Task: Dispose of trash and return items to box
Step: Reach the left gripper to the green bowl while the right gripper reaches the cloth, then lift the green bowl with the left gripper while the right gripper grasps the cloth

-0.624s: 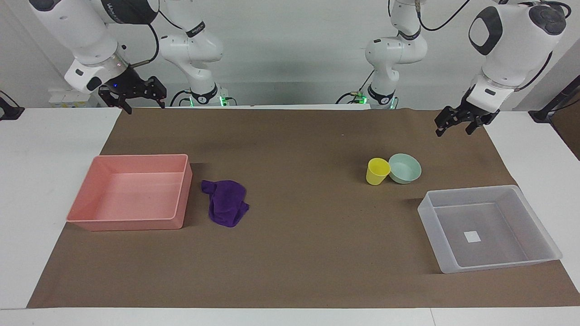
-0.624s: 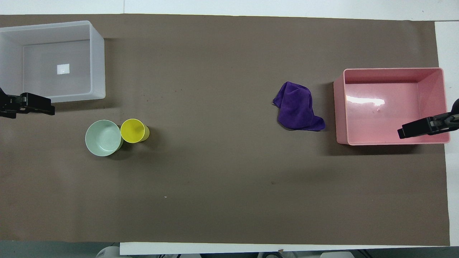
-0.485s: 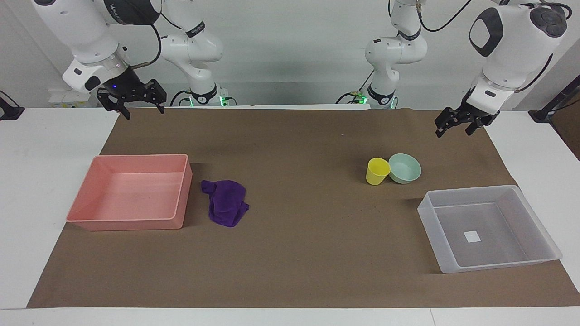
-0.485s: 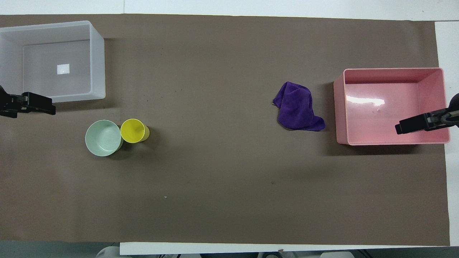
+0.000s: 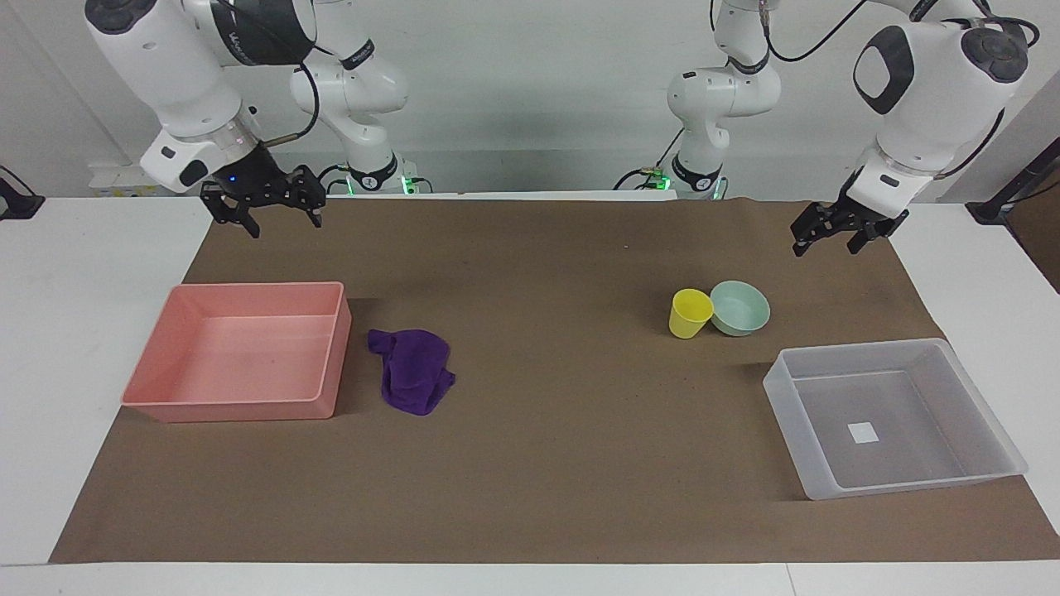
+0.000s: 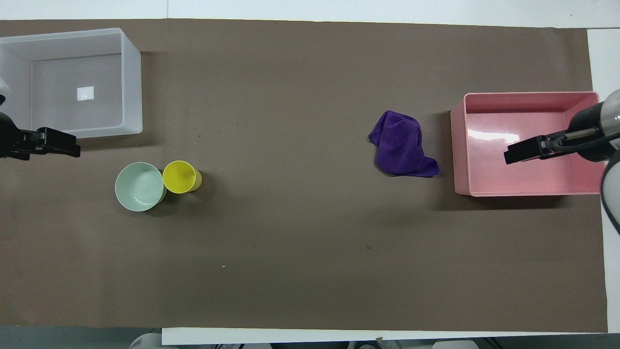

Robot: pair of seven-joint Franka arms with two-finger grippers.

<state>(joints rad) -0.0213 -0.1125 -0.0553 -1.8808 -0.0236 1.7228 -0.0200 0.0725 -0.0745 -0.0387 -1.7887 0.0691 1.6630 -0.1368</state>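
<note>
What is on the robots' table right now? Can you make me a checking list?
Surface: brown mat over a white table.
Job's things: purple cloth beside the pink tub; yellow cup touching the mint-green bowl, both upright; clear tub holds only a white sticker.
Clutter: nothing seen.
Grippers: right gripper open, raised over the mat's middle depth, near the pink tub; left gripper open, raised above the mat near the bowl.
Cables: black cables along the arms.
Surroundings: plain wall.
</note>
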